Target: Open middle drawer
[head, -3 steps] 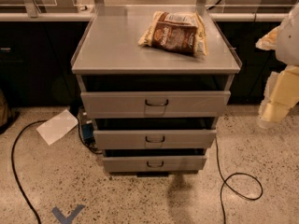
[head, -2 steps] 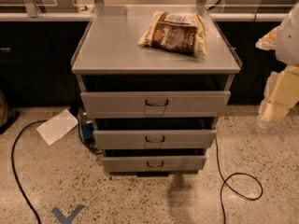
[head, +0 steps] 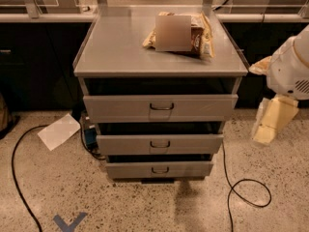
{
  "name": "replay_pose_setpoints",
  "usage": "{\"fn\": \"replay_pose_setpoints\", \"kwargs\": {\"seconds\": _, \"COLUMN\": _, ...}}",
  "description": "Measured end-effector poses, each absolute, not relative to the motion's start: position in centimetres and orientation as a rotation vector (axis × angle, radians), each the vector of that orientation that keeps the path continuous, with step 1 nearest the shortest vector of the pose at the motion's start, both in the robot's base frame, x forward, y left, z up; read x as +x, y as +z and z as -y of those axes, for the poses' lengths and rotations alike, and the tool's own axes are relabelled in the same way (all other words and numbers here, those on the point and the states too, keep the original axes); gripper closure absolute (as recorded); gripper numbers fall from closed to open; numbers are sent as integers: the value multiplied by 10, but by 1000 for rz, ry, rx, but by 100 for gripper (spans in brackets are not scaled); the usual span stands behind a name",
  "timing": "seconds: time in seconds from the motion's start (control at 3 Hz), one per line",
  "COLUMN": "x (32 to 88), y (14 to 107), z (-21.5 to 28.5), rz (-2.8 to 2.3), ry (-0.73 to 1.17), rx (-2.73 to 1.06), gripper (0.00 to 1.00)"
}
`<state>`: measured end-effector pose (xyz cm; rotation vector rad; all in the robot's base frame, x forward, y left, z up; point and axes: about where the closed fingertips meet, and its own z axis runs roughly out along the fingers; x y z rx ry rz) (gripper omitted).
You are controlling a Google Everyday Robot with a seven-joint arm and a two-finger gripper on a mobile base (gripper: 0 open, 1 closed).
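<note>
Middle drawer (head: 193, 144): sat low centre, stretched left to right, well left of the hand (head: 268, 125) at the right edge. The hand was spread, not closed.

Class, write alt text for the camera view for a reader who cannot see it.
The robot's gripper hangs right of a grey three-drawer cabinet, apart from its middle drawer. A snack bag lies on the cabinet top.

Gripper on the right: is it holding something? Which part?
Nothing is held. The gripper hangs in the air right of the cabinet, apart from the middle drawer.
</note>
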<state>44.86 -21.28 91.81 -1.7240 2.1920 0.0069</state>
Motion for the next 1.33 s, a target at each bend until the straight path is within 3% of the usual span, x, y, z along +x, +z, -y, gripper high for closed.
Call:
{"fn": "replay_pose_setpoints", "kwargs": {"seconds": 1.0, "x": 503, "y": 807, "z": 196, "rz": -1910, "ry": 344, "rx": -1768, "gripper": 0}}
{"fn": "replay_pose_setpoints", "kwargs": {"seconds": 1.33, "x": 503, "y": 806, "z": 196, "rz": -1910, "ry": 344, "rx": -1768, "gripper": 0}}
